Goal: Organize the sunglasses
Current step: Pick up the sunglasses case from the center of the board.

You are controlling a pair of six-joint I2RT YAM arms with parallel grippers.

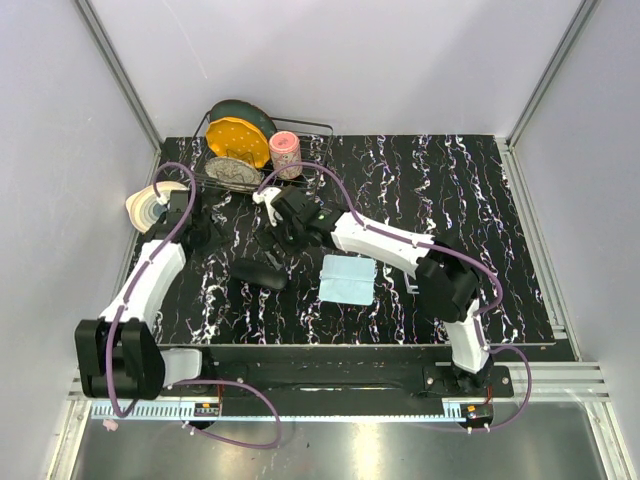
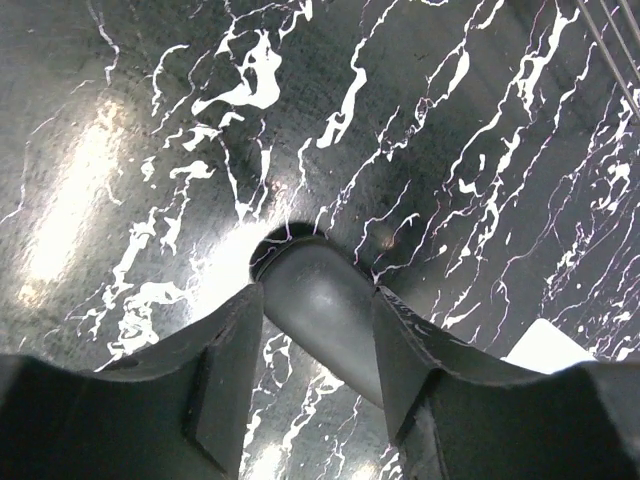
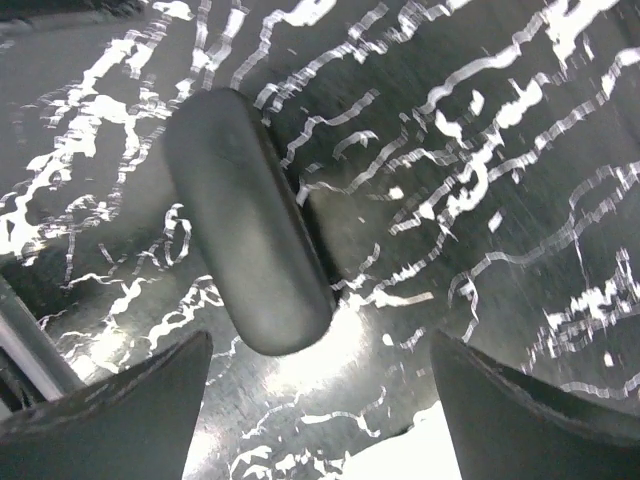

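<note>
The sunglasses are out of view. A shut black oblong glasses case lies on the black marbled table, left of the light-blue cloth. My left gripper hovers just behind and left of the case. In the left wrist view its fingers flank the case's end, with table showing between the left finger and the case; the gripper is open. My right gripper hangs just behind the case. Its jaws stand wide open, and the case lies ahead, left of the gap.
A wire dish rack at the back left holds a yellow plate and a pink cup. A pale round object sits at the table's left edge. A corner of the cloth shows below the right jaws.
</note>
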